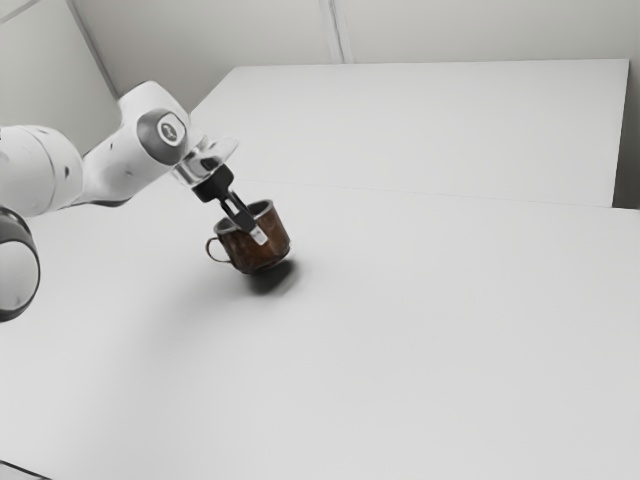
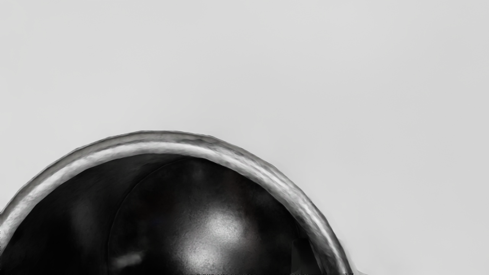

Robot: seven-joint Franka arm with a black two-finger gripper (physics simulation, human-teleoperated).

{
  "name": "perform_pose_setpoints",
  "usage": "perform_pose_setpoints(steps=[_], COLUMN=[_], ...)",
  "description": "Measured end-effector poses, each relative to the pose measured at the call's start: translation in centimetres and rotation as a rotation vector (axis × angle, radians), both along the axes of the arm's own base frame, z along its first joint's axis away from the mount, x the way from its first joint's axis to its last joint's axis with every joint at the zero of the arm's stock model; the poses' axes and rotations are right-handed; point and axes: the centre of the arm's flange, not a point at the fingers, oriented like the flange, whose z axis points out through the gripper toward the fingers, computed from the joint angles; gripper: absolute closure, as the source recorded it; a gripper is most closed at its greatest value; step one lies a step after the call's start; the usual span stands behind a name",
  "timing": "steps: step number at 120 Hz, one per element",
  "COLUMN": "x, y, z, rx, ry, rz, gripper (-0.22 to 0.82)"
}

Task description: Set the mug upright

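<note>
The brown mug (image 1: pixel 269 238) with a grey rim leans slightly in the exterior view, mouth upward and handle toward the exterior view's left; a dark shadow lies under its base. My gripper (image 1: pixel 257 232) is shut on its wall, with a pale fingertip against the outside and the other finger hidden by the mug. In the wrist view the mug's pale rim (image 2: pixel 160 147) curves around a dark interior. There my gripper (image 2: pixel 330 263) straddles the rim, a dark finger inside and a sliver of the other outside.
The white table (image 1: pixel 400 350) spreads around the mug. Behind it, in the exterior view, stands a pale raised panel or surface (image 1: pixel 430 130). A thin dark edge crosses the lower left corner.
</note>
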Motion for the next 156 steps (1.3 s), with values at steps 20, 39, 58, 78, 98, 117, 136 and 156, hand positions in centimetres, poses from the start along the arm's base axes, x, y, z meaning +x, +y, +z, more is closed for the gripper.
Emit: perform_pose_setpoints(steps=[20, 39, 58, 78, 98, 117, 136, 156], x=[-1.1, -1.8, -2.1, -1.8, -1.7, -1.7, -1.3, -1.2], y=[-1.5, -2.8, -2.8, -2.7, -2.7, -3.3, -4.1, -3.8], z=[-0.4, -1.4, -3.6, -4.6, -4.9, -3.8, 4.1, 17.4], rx=[0.218, 0.285, 0.304, 0.305, 0.289, 0.275, 0.251, 0.283], ry=[-0.02, -0.041, -0.019, -0.002, 0.02, 0.022, -0.021, -0.058], rz=[0.048, 0.155, 0.273, 0.378, 0.457, 0.502, 0.518, 0.508], gripper=[0.77, 0.77, 0.77, 0.77, 0.43, 0.2, 0.1, 0.04])
